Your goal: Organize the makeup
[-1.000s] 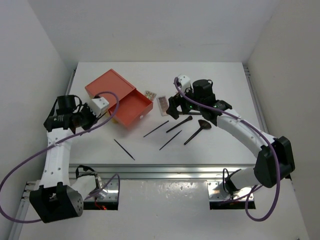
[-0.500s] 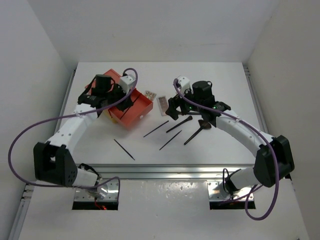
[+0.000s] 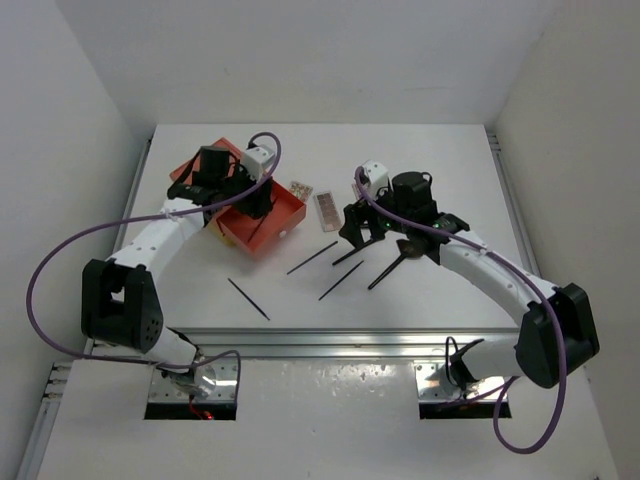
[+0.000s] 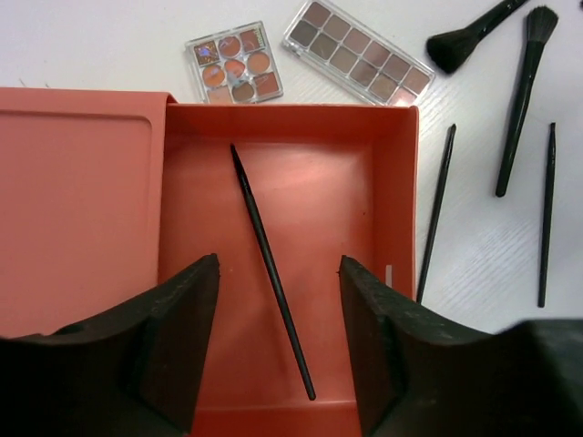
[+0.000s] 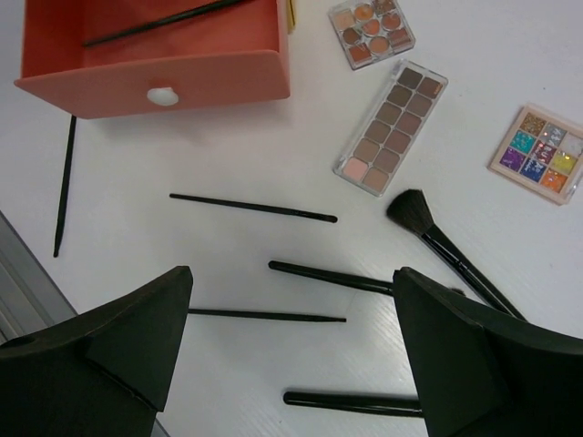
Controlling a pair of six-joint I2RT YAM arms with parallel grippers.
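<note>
White table [image 3: 450, 160], makeup strewn across it. One thin brush [image 4: 271, 270] lies slantwise inside the open orange drawer [image 4: 401, 200] at far left. The left gripper [image 4: 279, 269] hangs over it, fingers released (nothing between them). Just right of the drawer lie a round-pan palette [image 4: 234, 62] and a long palette [image 4: 357, 51], with a multicoloured palette [image 5: 537, 150] farther right. Nearer, thin sticks [image 5: 252, 208] and fluffy brushes [image 5: 446, 244] lie scattered beneath the right gripper [image 5: 293, 282], which is spread wide and holds nothing.

You see one thin black brush [image 4: 271, 282] lying slanted inside the orange box [image 4: 407, 200]. Three flat eyeshadow palettes [image 5: 392, 127] and the other black brushes [image 5: 253, 208] lie flat, right and near of it.
</note>
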